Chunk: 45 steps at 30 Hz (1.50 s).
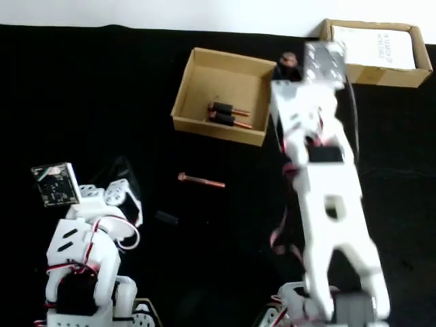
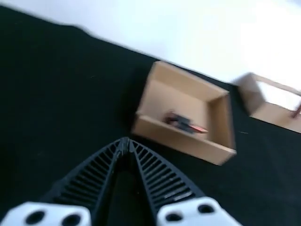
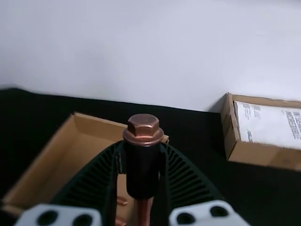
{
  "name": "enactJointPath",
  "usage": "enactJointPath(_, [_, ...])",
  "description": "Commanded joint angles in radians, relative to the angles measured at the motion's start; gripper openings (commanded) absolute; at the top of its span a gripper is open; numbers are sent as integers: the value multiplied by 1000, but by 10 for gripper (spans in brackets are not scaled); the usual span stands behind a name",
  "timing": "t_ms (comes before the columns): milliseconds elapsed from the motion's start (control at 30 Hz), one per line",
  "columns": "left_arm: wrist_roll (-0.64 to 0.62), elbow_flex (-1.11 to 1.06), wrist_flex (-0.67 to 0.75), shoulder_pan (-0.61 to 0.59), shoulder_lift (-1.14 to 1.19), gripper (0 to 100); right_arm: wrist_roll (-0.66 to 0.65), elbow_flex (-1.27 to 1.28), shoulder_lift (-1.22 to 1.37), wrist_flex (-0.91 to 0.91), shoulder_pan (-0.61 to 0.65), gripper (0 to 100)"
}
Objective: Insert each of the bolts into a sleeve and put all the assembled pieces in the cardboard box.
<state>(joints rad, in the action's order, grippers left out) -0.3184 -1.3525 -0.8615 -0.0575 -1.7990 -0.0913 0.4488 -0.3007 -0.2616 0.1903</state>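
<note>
Two assembled pieces [image 1: 228,114] are seen lying in the cardboard box [image 1: 225,78], upper centre. A third, a bolt [image 3: 143,128] seated in its sleeve [image 3: 141,172], is clamped in the right gripper [image 3: 141,150] at the box's right edge. One bare bolt [image 1: 201,180] is left mid-frame, unassembled. The left gripper [image 2: 124,143] is closed on nothing. The print on the second box's label [image 1: 373,46] cannot be read.

The white wall [image 3: 141,37] is lit brightly, the black table [image 1: 88,102] is kept dark, and the right arm [image 1: 344,238] is washed out by glare.
</note>
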Motion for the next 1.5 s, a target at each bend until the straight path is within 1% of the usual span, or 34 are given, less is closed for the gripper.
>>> enactJointPath(0, [-2,-54,26,-107,-5,20,-123,-243,231,25,42,6])
enactJointPath(133, [-3,-159,28,-193,-5,20,-295,-380,429,24,88,6])
enactJointPath(233, [-6,-248,49,-214,-5,20,-419,-447,535,24,128,6])
enactJointPath(333, [-6,-337,72,-219,-5,20,-580,-486,615,24,166,6])
enactJointPath(433, [-8,-343,63,-234,-5,20,-738,-499,670,24,194,6])
enactJointPath(533, [-8,-343,17,-237,-5,20,-875,-489,696,22,202,9])
enactJointPath(600, [-8,-343,-3,-236,-5,20,-924,-467,699,-19,202,10])
enactJointPath(700, [-3,-343,-2,-236,-7,20,-919,-453,691,-157,202,57])
enactJointPath(767, [-2,-343,-2,-236,-7,20,-882,-472,690,-259,202,110])
enactJointPath(867, [-2,-343,-2,-236,-7,20,-755,-526,645,-417,211,146])
enactJointPath(1067, [-2,-343,-2,-236,-7,20,-330,-538,429,-723,285,141])
enactJointPath(1133, [-2,-343,-2,-236,-7,20,-212,-538,361,-820,318,141])
enactJointPath(1233, [-2,-343,-2,-236,-7,20,-43,-538,292,-977,398,141])
enactJointPath(1333, [-2,-343,-2,-240,-5,20,120,-538,257,-1092,503,141])
enactJointPath(1400, [-5,-343,-2,-271,-5,20,193,-536,257,-1138,579,141])
enactJointPath(1467, [-5,-343,-2,-320,-5,20,232,-519,259,-1156,664,141])
